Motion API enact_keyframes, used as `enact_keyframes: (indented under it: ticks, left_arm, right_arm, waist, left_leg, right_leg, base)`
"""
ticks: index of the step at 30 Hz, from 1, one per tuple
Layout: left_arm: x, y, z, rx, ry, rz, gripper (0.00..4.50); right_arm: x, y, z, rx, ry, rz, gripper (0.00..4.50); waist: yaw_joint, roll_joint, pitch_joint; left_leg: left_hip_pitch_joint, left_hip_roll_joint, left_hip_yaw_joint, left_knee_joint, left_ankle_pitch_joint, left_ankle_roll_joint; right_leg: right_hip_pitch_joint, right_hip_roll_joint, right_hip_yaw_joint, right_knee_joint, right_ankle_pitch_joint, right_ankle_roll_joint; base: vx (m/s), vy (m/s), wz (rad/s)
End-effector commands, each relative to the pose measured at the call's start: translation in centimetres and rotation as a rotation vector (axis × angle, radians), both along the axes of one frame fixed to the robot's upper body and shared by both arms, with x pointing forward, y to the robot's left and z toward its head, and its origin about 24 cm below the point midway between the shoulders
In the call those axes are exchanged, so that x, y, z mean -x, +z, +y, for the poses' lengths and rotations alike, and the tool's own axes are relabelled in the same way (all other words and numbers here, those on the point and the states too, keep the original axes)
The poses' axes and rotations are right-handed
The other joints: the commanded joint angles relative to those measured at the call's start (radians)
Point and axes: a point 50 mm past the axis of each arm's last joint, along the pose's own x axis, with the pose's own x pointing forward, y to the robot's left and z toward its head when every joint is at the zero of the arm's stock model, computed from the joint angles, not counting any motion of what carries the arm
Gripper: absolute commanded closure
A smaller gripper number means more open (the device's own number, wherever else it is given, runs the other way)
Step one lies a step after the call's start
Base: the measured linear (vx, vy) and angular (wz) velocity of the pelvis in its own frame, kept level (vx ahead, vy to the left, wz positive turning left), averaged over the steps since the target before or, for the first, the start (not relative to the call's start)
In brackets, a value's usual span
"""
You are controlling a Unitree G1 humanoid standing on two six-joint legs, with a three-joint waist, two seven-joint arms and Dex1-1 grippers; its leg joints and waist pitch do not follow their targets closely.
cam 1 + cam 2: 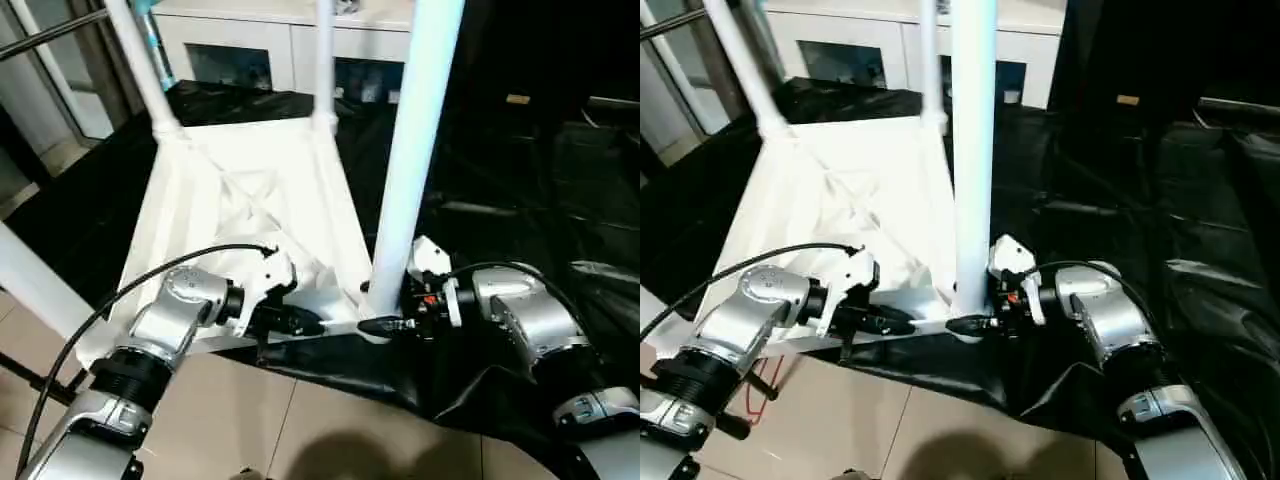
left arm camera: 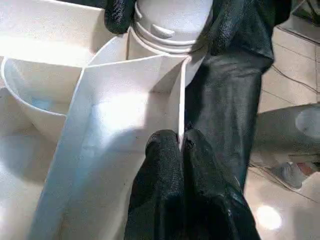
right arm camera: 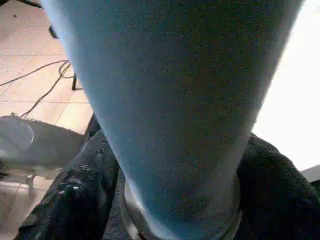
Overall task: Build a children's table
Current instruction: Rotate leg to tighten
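Tabletop (image 1: 240,200) — lying underside-up on black sheeting, centre. Near leg (image 1: 415,150) — standing in its five-o'clock corner socket; right gripper (image 1: 975,322) clasping its base, seemingly seating it. Left gripper (image 1: 305,322) — pinching the tabletop's rim, likely steadying it.

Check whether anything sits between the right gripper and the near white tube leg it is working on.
Nothing visible does. The right gripper has its black fingers on either side of the near white tapered tube leg's base, where it stands in the white plastic tabletop's corner socket.

Beige tiled floor (image 1: 300,420), black sheeting (image 1: 520,200), white cabinet (image 1: 270,40) behind.
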Motion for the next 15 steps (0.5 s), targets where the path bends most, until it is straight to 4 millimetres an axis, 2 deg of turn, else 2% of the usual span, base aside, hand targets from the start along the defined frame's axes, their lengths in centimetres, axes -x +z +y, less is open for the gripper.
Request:
enact_keyframes:
  ticks: [1, 3, 4, 6, 9, 11, 12, 13, 15]
  left_arm:
    - [-0.1, 0.3, -0.7, 0.024, -0.031, 0.005, 4.5]
    - [-0.2, 0.3, -0.7, 0.024, -0.028, 0.004, 4.5]
    - [-0.2, 0.3, -0.6, 0.026, -0.017, -0.002, 4.5]
    - [-0.3, 0.2, -0.6, 0.03, 0.005, -0.005, 4.5]
    - [-0.6, 0.0, -0.7, 0.029, 0.05, -0.012, 4.5]
    - [-1.0, -0.1, -0.7, 0.025, 0.114, -0.025, 4.5]
    - [-1.6, -0.2, -0.9, 0.032, 0.189, -0.041, 4.5]
    - [-2.0, -0.2, -1.0, 0.036, 0.236, -0.053, 4.5]
    - [-2.5, -0.2, -1.4, 0.044, 0.296, -0.061, 4.5]
  right_arm:
    - [0.3, 0.5, 1.2, -0.004, 0.079, -0.009, 1.51]
    - [0.4, 0.4, 1.3, -0.004, 0.082, -0.006, 1.61]
    - [0.5, 0.2, 1.3, -0.007, 0.078, 0.0, 1.75]
    - [0.7, -0.1, 1.4, -0.009, 0.063, 0.008, 1.82]
    - [0.8, -0.8, 1.5, -0.011, 0.016, 0.016, 1.9]
    - [0.7, -1.5, 1.6, -0.02, -0.055, 0.011, 1.91]
    - [0.2, -2.3, 1.9, -0.021, -0.185, 0.0, 1.92]
    - [0.0, -2.8, 2.1, -0.022, -0.258, -0.002, 1.92]
    - [-0.3, -3.8, 2.6, -0.018, -0.385, 0.008, 1.93]
  waist:
    - [0.0, -0.018, -0.063]
    - [0.0, -0.02, -0.062]
    - [-0.001, -0.016, -0.064]
    - [-0.001, -0.019, -0.064]
    - [0.0, -0.017, -0.064]
    - [-0.002, -0.018, -0.059]
    - [-0.005, -0.016, -0.054]
    - [-0.011, -0.015, -0.047]
    - [-0.015, -0.019, -0.048]
  left_leg:
    - [0.014, 0.028, 0.0, -0.071, -0.187, 0.089]
    - [0.014, 0.029, 0.0, -0.073, -0.192, 0.075]
    - [0.014, 0.028, 0.001, -0.072, -0.188, 0.07]
    - [0.012, 0.027, 0.002, -0.071, -0.177, 0.07]
    - [0.013, 0.027, 0.004, -0.071, -0.167, 0.076]
    - [0.013, 0.027, 0.003, -0.076, -0.198, 0.064]
    - [0.018, 0.026, 0.003, -0.079, -0.238, 0.045]
    - [0.025, 0.022, 0.0, -0.084, -0.297, 0.018]
    - [0.032, 0.019, -0.005, -0.084, -0.33, -0.004]
  right_leg:
    - [0.059, -0.023, 0.044, -0.066, -0.183, -0.255]
    - [0.06, -0.024, 0.045, -0.067, -0.203, -0.239]
    - [0.061, -0.025, 0.046, -0.067, -0.199, -0.237]
    - [0.063, -0.024, 0.046, -0.065, -0.182, -0.237]
    - [0.061, -0.024, 0.047, -0.066, -0.171, -0.239]
    - [0.062, -0.026, 0.046, -0.073, -0.228, -0.226]
    - [0.057, -0.027, 0.047, -0.082, -0.296, -0.21]
    - [0.051, -0.026, 0.043, -0.094, -0.41, -0.182]
    - [0.052, -0.031, 0.042, -0.106, -0.506, -0.14]
  base:
    - [0.0, 0.0, 0.0]
    - [0.0, 0.0, 0.0]
    - [0.0, 0.0, 0.0]
    - [0.0, 0.0, 0.0]
    - [0.0, 0.0, 0.0]
    - [0.0, 0.0, 0.0]
    - [0.0, 0.0, 0.0]
    - [0.0, 0.0, 0.0]
    - [0.0, 0.0, 0.0]
